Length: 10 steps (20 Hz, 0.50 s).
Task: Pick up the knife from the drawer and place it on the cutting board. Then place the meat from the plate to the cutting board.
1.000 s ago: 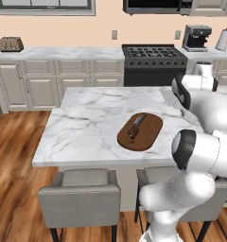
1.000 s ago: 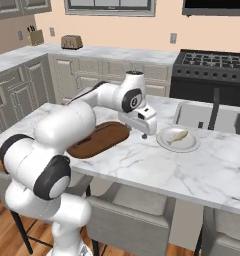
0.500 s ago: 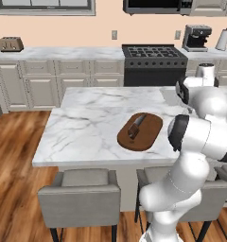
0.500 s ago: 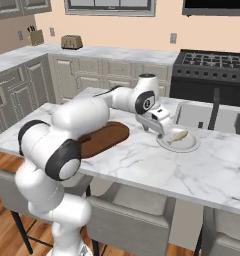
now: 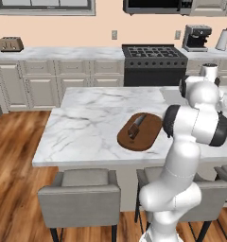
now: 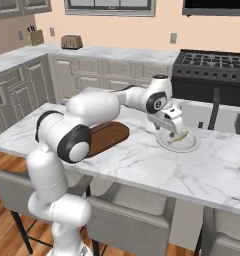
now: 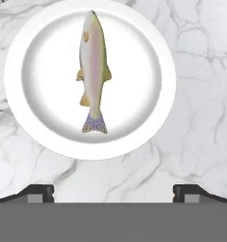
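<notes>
Gripper (image 6: 170, 131) hangs over the plate (image 7: 148, 127) on the marble counter (image 6: 142, 160), fingers spread wide with nothing between them. The meat (image 7: 93, 71), a whole pale fish, lies lengthwise across the middle of the plate. Knife (image 5: 136, 125) rests on the cutting board (image 5: 148, 137), well apart from the plate.

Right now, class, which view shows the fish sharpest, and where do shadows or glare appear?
Hand view: the meat is crisp on the plate, whose dish shades softly grey toward its rim, with no glare. Right base view: the tool casts a faint shadow on the plate. Left base view: the knife on the cutting board looks small and softer.
</notes>
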Tool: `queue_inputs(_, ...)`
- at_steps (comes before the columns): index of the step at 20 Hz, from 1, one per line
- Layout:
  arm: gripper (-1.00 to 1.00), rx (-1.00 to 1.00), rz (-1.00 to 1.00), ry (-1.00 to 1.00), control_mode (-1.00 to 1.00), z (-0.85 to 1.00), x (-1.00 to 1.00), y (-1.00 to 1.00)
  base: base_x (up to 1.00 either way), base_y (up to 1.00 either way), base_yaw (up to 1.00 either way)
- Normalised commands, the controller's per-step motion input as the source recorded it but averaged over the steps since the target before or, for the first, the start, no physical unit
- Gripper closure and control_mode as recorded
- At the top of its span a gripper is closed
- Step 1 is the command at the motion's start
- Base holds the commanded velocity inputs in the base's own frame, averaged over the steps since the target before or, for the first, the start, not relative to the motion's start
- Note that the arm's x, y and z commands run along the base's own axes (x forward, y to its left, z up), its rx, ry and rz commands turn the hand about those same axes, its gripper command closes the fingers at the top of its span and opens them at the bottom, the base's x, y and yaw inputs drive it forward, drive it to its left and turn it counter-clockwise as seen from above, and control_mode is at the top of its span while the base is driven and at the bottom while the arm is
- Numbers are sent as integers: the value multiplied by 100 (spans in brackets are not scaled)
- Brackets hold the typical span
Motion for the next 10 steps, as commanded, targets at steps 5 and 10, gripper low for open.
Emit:
queue_inputs(5, -100, 0, 0, -8, -100, -23, 36, -14, 0, 0, 0)
queue_inputs(10, -100, 0, 0, -10, -100, -19, 22, -10, 0, 0, 0)
